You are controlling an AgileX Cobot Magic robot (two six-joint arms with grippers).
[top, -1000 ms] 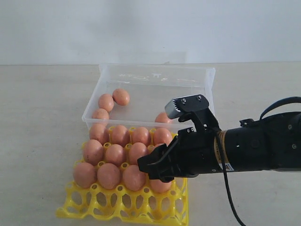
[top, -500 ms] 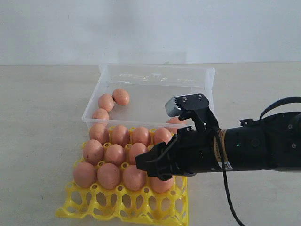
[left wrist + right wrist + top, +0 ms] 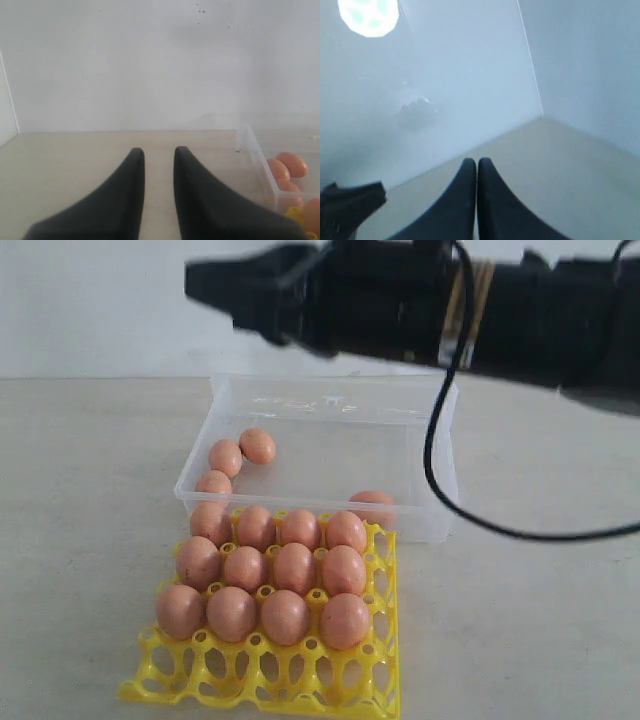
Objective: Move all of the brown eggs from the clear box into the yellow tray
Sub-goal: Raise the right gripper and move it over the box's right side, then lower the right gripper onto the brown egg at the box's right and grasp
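The yellow tray (image 3: pixel 384 660) lies at the front with several brown eggs (image 3: pixel 285 615) filling its three back rows. The clear box (image 3: pixel 440 430) behind it holds three eggs (image 3: pixel 226 456) by its left wall and one egg (image 3: pixel 372 503) at its front wall. My right gripper (image 3: pixel 198 282) is shut and empty, high above the box; in the right wrist view its fingertips (image 3: pixel 477 161) touch. My left gripper (image 3: pixel 155 150) is open and empty over bare table left of the box (image 3: pixel 254 155), and is out of the exterior view.
The right arm (image 3: pixel 450 310) and its black cable (image 3: pixel 440 490) span the top and hang over the box's right end. The tray's front row of cups (image 3: pixel 260 675) holds nothing. A dark shape (image 3: pixel 350 200) shows low in the right wrist view.
My right arm has risen from low over the tray's front right corner to high above the box. The egg it covered now shows seated in the tray. The box's lone egg shifted right.
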